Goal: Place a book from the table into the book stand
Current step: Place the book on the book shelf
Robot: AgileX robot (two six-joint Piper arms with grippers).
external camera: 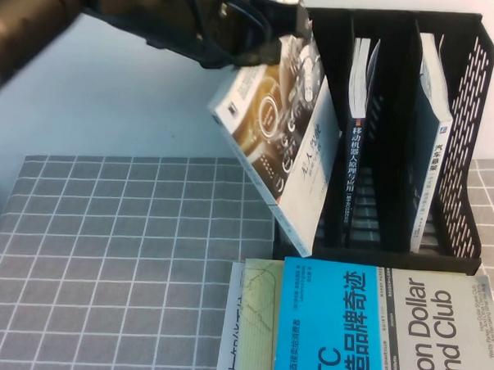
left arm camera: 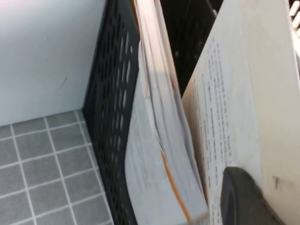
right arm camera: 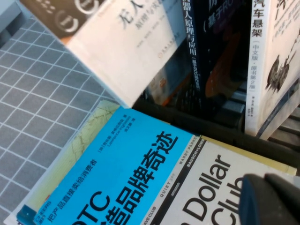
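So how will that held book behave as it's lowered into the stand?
Gripped by the left claw at its top, the book hangs tilted and may swing. It keeps straight, so probably stiff. The right claw idles over the table's books.

Left pincer (external camera: 274,30): blurring into a dark mass over the top of the book (external camera: 286,129); fingers are not showing clearly.
Right pincer (right arm camera: 269,199): only a dark tip is showing at the frame corner.
Grey book (external camera: 445,333): its title is running off the edge.
Blue book (external camera: 331,328): its lower part is running off the frame.
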